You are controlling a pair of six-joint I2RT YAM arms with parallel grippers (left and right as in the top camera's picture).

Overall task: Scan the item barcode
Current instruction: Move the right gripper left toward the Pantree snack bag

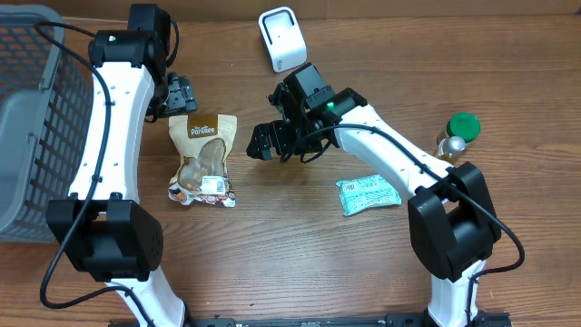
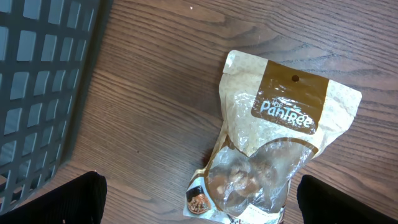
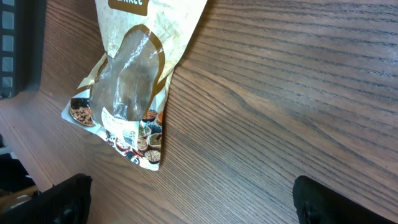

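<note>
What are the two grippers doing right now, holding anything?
Left gripper: open, holding nothing.
Right gripper: open, holding nothing.

Even, bright light (soft shadows)

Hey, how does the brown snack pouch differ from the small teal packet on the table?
The snack pouch is tan and brown with a clear window showing its contents; the teal packet looks opaque, with pale print. The pouch is clearly the larger. The pouch lies lengthwise, its top toward the far edge; the packet lies crosswise, slightly tilted. Both lie flat on the wooden table, neither held.
</note>
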